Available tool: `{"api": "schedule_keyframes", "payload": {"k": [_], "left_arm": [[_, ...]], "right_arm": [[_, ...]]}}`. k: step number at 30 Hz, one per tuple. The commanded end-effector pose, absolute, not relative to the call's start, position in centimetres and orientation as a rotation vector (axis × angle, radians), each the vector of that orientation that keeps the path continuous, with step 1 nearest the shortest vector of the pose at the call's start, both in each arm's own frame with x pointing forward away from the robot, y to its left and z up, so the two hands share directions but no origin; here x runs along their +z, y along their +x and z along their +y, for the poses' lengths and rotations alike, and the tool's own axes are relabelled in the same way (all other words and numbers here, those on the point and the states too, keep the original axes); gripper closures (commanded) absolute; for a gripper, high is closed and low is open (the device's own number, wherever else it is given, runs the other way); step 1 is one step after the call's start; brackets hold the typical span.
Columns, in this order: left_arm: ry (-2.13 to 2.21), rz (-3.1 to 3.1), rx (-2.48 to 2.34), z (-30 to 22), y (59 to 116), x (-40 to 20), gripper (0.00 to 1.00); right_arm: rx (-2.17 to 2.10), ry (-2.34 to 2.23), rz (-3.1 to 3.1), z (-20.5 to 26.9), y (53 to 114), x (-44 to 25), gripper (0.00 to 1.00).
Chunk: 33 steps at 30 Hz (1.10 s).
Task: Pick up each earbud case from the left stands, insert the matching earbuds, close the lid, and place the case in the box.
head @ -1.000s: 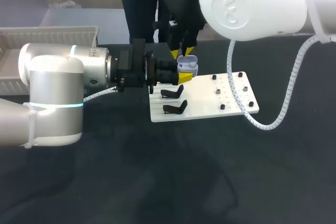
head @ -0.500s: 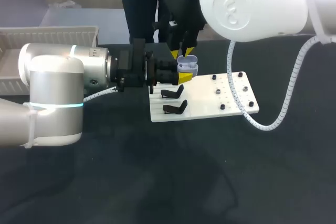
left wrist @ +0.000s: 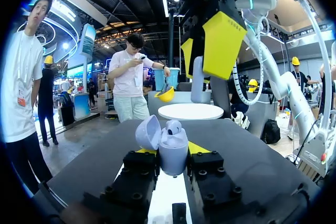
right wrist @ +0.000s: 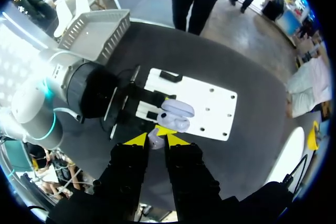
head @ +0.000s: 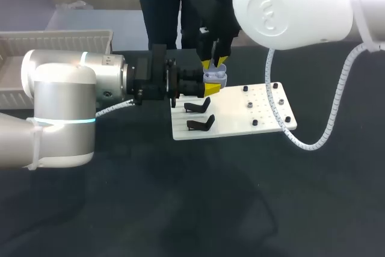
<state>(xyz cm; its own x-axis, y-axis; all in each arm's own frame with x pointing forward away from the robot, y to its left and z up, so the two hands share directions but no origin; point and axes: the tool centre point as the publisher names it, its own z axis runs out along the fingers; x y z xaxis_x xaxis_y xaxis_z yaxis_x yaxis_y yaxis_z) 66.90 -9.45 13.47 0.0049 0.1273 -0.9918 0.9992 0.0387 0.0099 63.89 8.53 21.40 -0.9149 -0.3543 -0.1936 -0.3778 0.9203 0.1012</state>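
An open lavender earbud case (left wrist: 174,157), one earbud (left wrist: 174,126) seated inside, is gripped from both sides by the left pincer (left wrist: 172,149) over a white stand board (head: 240,118). A second earbud (right wrist: 156,139), made out only in the wrist views, is pinched in the right pincer (right wrist: 156,141) just above the case. A white crate (head: 54,43) is set at the dark surface's (head: 180,209) far left.

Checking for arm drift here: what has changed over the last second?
The right gripper, holding an earbud, shifted slightly rightward in the head view, ending over the open earbud case. The left gripper stayed shut on the case; the white board and black stands did not move.
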Motion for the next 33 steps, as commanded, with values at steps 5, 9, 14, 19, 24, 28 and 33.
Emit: {"api": "schedule_keyframes", "payload": {"k": [5,9,14,19,24,28,33], "left_arm": [[1.271,1.310,-1.107,-9.5,66.8,13.4,1.00],[1.271,1.310,-1.107,-9.5,66.8,13.4,1.00],[1.271,1.310,-1.107,-9.5,66.8,13.4,1.00],[1.271,1.310,-1.107,-9.5,66.8,13.4,1.00],[1.271,1.310,-1.107,-9.5,66.8,13.4,1.00],[1.271,1.310,-1.107,-9.5,66.8,13.4,1.00],[1.271,1.310,-1.107,-9.5,66.8,13.4,1.00]], "right_arm": [[0.211,-0.561,2.912,8.4,64.8,20.5,1.00],[0.213,-0.570,2.920,8.4,64.9,20.1,1.00],[0.209,-0.586,2.913,8.5,64.9,19.7,1.00],[0.210,-0.597,2.903,8.4,65.0,19.6,1.00],[0.210,-0.610,2.894,8.3,65.3,19.6,1.00],[0.206,-0.627,2.889,8.4,65.2,19.6,1.00],[0.203,-0.634,2.890,8.5,65.3,19.4,1.00]]}}
